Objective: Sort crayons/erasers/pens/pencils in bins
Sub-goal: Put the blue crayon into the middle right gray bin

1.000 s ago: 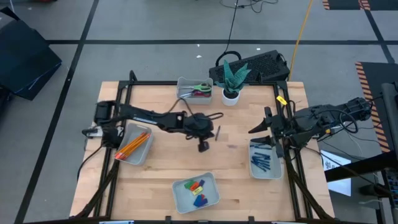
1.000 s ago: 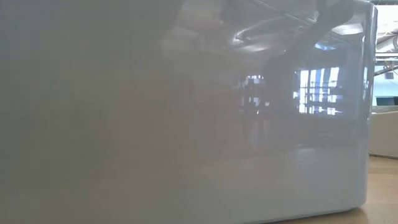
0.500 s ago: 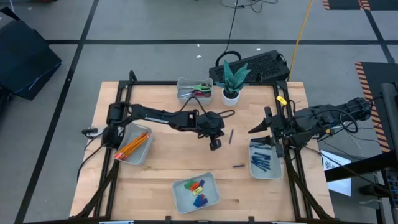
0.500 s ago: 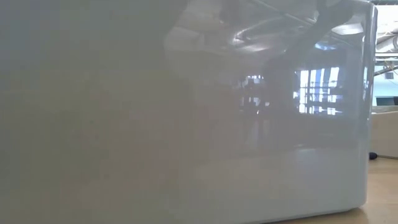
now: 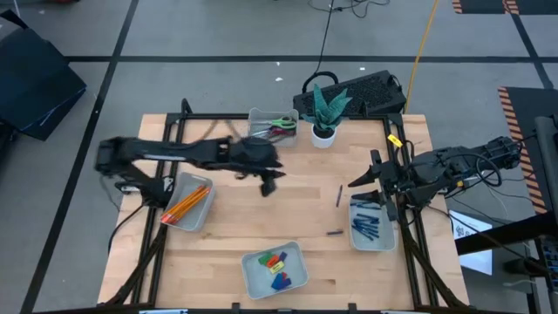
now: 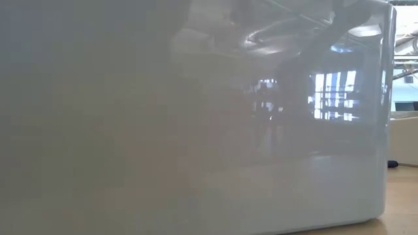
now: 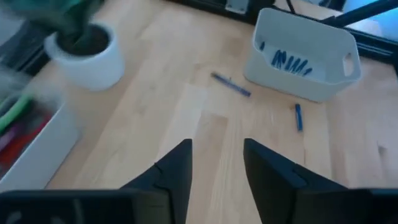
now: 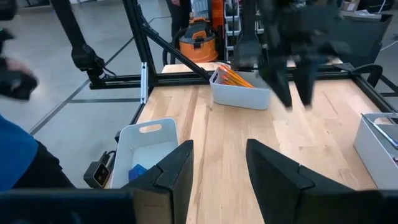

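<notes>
The left tool [image 5: 268, 184] hangs spread and empty over the worktop [image 5: 235, 228], the right tool [image 5: 370, 181] waits spread by the pen bin [image 5: 370, 228], and two loose pens [image 5: 339, 194] could roll if bumped.

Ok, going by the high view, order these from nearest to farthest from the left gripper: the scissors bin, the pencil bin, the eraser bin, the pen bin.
From the left gripper:
1. Scissors bin, just behind it at the table's far edge.
2. Pencil bin, toward the left edge.
3. Eraser bin, at the near edge.
4. Pen bin, far right, under the right gripper.
</notes>
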Tool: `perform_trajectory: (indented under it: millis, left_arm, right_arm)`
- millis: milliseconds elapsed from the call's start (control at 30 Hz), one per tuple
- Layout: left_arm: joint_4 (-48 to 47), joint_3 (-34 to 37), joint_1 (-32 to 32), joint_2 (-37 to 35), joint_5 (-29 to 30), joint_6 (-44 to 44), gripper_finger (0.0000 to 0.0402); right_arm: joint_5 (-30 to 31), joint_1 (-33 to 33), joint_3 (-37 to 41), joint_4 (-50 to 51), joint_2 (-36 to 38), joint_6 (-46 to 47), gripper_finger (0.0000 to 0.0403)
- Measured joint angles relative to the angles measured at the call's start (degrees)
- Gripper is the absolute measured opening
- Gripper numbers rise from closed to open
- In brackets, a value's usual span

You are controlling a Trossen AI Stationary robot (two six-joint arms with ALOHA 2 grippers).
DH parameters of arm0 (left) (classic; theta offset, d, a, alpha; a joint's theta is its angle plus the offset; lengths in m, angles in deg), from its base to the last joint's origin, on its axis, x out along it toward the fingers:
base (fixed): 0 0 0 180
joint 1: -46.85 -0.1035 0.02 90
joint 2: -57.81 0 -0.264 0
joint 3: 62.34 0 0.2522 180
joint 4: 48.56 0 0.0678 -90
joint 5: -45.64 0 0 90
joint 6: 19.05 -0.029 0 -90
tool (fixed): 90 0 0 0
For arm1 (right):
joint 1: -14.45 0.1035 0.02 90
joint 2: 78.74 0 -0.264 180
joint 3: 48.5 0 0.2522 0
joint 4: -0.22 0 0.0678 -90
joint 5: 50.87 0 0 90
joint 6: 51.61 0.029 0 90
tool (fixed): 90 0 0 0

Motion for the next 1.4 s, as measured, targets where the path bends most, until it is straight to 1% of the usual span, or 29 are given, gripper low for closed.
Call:
perform_trajectory:
  millis: [167,233,300,367,433,533,567,633,733,833,967,1033,1067,1167,1333,1400]
  left_arm:
    - [-0.27,16.31,-1.40,-19.22,0.48,4.13,0.0125]
    - [-0.48,21.65,-1.86,-27.54,2.32,6.55,0.0113]
    - [-3.30,26.01,-2.37,-35.83,3.96,7.10,0.0103]
    - [-6.18,29.41,-2.70,-42.87,6.98,4.14,0.0094]
    - [-10.78,31.98,-3.00,-49.45,8.19,2.37,0.0089]
    - [-15.20,34.09,-2.97,-57.46,6.10,7.91,0.0088]
    - [-15.06,35.05,-2.80,-59.66,5.66,8.01,0.0088]
    - [-12.80,37.62,-2.26,-64.21,5.50,5.37,0.0088]
    - [-5.86,42.28,-1.63,-70.19,5.32,1.63,0.0088]
    - [-0.83,47.90,-0.89,-75.71,3.83,-0.60,0.0088]
    - [5.80,55.38,0.21,-83.03,0.14,-3.48,0.0088]
    - [6.78,57.99,0.72,-86.12,-1.14,-5.05,0.0088]
    - [7.53,58.56,0.94,-85.98,-1.34,-5.62,0.0088]
    - [5.96,59.01,1.27,-85.84,-1.35,-7.11,0.0088]
    - [10.62,59.57,1.25,-85.60,-0.82,-7.36,0.0088]
    - [10.31,59.59,1.27,-84.32,-0.14,-7.08,0.0088]
  right_arm:
    - [0.00,0.00,-0.02,0.00,0.00,0.00,0.0139]
    - [-0.01,-0.02,0.00,0.00,0.00,-0.01,0.0139]
    - [0.00,0.00,-0.01,0.00,0.00,0.00,0.0139]
    - [-0.01,0.00,0.00,0.00,0.00,-0.01,0.0139]
    - [-0.01,-0.02,0.00,0.00,0.00,-0.01,0.0139]
    - [0.00,-0.01,0.00,0.00,0.00,-0.01,0.0139]
    - [0.00,-0.02,0.00,0.00,0.00,-0.02,0.0139]
    - [0.00,-0.02,0.00,0.00,0.00,-0.02,0.0139]
    - [0.00,-0.02,0.00,0.00,0.00,-0.02,0.0139]
    - [0.00,-0.02,0.00,0.00,0.00,-0.01,0.0139]
    - [-0.01,-0.02,0.00,0.00,0.00,-0.01,0.0139]
    - [0.00,-0.02,0.00,0.00,0.00,-0.02,0.0139]
    - [-0.01,-0.02,0.00,0.01,0.02,0.00,0.0139]
    - [0.00,0.01,0.00,0.00,0.00,0.00,0.0139]
    - [-0.01,0.01,0.00,0.00,0.02,-0.01,0.0139]
    - [-0.01,0.00,0.00,-0.02,0.01,-0.01,0.0139]
